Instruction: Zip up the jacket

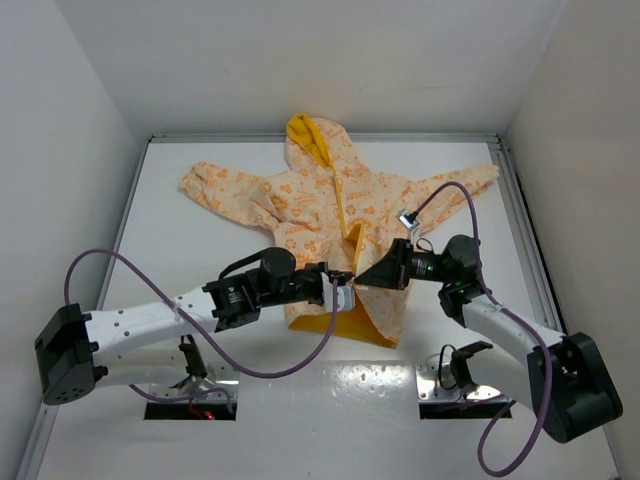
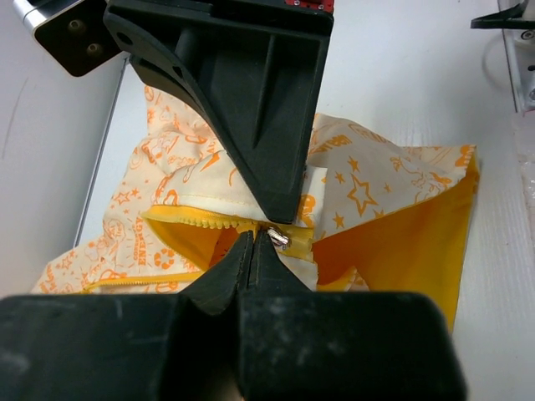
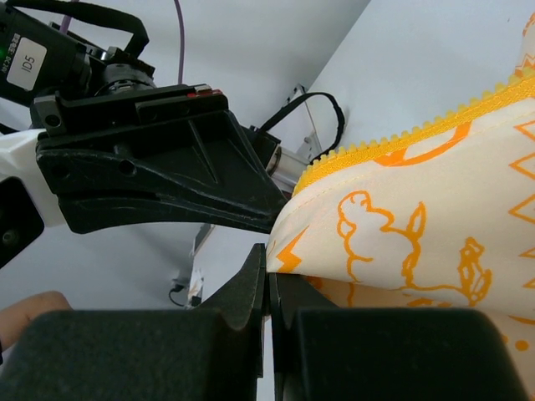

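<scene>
The jacket [image 1: 300,195] lies flat on the white table, hood [image 1: 310,135] at the far end, sleeves spread. Its yellow zipper [image 1: 345,205] is undone in the upper part; the lower front is open and shows yellow lining [image 1: 340,322]. My left gripper [image 1: 338,277] and right gripper [image 1: 362,276] meet tip to tip at the zipper's lower part. In the left wrist view my left gripper [image 2: 254,238] is shut at the zipper teeth [image 2: 201,221], with the silver pull [image 2: 280,239] at its tip. In the right wrist view my right gripper [image 3: 269,255] is shut on the jacket's front edge [image 3: 418,225].
White walls enclose the table on the left, right and far sides. Purple cables [image 1: 110,262] loop from both arms. Two metal base plates [image 1: 450,385] sit at the near edge. A grey rail [image 1: 525,240] runs along the table's right side.
</scene>
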Tool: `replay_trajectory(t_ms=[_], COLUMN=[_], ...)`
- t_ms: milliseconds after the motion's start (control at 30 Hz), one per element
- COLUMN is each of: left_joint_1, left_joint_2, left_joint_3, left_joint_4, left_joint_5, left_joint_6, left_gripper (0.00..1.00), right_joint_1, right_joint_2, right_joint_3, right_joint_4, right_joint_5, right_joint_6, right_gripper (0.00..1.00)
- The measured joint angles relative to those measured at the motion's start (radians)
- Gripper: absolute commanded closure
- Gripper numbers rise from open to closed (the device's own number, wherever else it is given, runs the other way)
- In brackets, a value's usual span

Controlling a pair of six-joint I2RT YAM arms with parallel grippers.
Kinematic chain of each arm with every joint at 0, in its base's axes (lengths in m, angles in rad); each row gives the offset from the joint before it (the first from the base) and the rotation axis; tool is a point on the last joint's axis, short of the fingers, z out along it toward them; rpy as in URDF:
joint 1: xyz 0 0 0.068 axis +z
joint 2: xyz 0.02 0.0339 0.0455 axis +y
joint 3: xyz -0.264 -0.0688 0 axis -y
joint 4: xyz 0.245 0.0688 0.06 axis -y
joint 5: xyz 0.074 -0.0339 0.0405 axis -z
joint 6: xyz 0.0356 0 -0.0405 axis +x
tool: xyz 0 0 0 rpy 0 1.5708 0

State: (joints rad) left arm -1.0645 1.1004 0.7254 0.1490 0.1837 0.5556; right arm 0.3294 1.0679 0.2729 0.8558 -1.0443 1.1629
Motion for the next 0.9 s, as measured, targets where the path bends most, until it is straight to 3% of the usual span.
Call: replay_trajectory(t_ms=[300,900], left_joint_1=[0.014,0.014], left_joint_2=[0.0,0.048], left_joint_3=[0.005,0.066], left_joint_4=[-0.007,-0.019], left_joint_5=[0.018,-0.103], left_joint_6=[-0.037,-0.148], left_gripper=[1.0,1.0], right_joint_1=[0.0,0.008], right_joint_2=[-0.008,-0.062], right_joint_3=[-0.004,-0.006], right_joint_4=[-0.004,-0.097], right_joint_5=[-0.011,0.018], right_joint_6=[-0.036,-0.156], right_gripper=[1.0,1.0])
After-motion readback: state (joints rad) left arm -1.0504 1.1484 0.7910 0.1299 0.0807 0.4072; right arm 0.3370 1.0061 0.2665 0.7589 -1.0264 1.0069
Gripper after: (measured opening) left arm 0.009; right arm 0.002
